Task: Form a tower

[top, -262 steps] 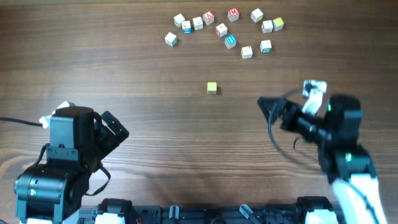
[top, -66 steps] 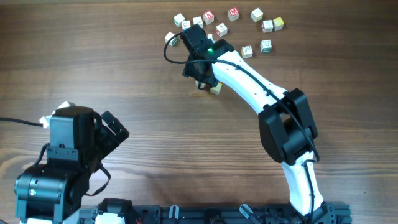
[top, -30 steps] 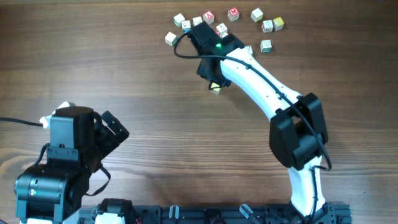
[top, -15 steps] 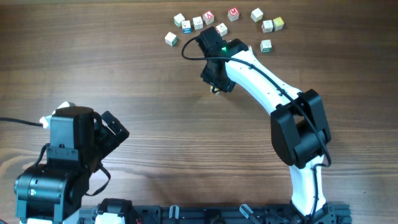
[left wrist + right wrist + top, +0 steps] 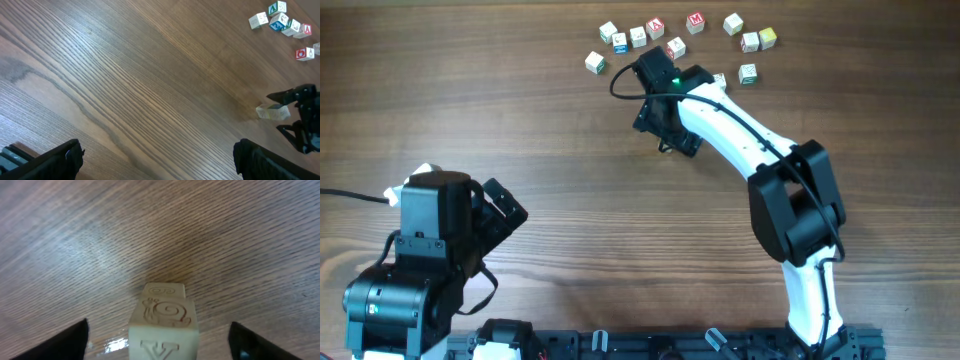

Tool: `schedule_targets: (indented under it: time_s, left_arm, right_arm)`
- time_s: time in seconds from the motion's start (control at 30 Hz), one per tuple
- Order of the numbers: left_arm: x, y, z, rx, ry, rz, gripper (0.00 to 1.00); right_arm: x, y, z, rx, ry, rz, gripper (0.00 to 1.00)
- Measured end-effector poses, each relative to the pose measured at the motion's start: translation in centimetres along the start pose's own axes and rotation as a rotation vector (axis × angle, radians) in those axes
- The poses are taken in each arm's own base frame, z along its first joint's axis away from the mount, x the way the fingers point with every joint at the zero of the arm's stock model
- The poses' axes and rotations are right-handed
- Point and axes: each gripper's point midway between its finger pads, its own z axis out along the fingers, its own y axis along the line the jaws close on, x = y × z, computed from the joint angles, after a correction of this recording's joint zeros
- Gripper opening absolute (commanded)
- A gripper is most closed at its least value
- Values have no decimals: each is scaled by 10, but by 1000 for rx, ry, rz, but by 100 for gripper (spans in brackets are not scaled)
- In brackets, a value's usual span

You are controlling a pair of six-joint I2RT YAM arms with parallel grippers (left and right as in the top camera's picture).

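The tower (image 5: 164,325) is a short stack of pale wooden cubes. Its near cube shows a carved snail and a letter Y. It stands free between the fingers of my right gripper (image 5: 159,330), which is open, with a gap on both sides. In the left wrist view the tower (image 5: 272,112) shows as two cubes beside the right gripper (image 5: 291,115). From overhead the right gripper (image 5: 665,130) hides the tower. My left gripper (image 5: 157,150) is open over bare wood, and overhead it (image 5: 505,212) sits at the near left.
Several loose letter cubes (image 5: 680,35) lie scattered along the far edge of the table, also seen in the left wrist view as loose cubes (image 5: 282,22). The right arm (image 5: 760,150) stretches diagonally from the near right to the table's middle.
My right gripper came from the near right with a cube, held it shut over the lone yellow cube, and is now closing again on the cube standing there. The left arm has not moved.
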Motion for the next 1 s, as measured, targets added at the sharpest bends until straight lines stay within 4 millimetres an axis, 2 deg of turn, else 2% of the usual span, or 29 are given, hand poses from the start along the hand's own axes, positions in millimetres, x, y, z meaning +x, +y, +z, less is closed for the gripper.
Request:
schedule_targets:
  time_s: [0.07,0.17,0.23,0.4,0.53,0.57,0.63,0.7,0.73,0.77,0.9,1.0]
  left_arm:
    - [0,0,0,0,0,0,100]
    - [0,0,0,0,0,0,100]
    - [0,0,0,0,0,0,100]
    - [0,0,0,0,0,0,100]
    - [0,0,0,0,0,0,100]
    - [0,0,0,0,0,0,100]
    - [0,0,0,0,0,0,100]
    - [0,0,0,0,0,0,100]
    - [0,0,0,0,0,0,100]
    - [0,0,0,0,0,0,100]
    - [0,0,0,0,0,0,100]
    - [0,0,0,0,0,0,100]
  right_arm:
    - [3,-3,11,22,14,-7,69]
    - [9,-9,28,57,40,-12,40]
    - [10,-11,29,62,45,-25,27]
    - [11,-11,29,58,52,-166,26]
    - [5,-2,29,23,30,-300,24]
    - [5,-1,29,19,27,-336,24]
    - [4,0,29,15,25,-389,34]
    - [4,0,29,13,23,-437,60]
    - [4,0,29,12,24,-450,87]
    - [4,0,29,10,25,-460,100]
    - [7,-4,28,28,45,-473,100]
    - [3,4,12,12,47,-505,99]
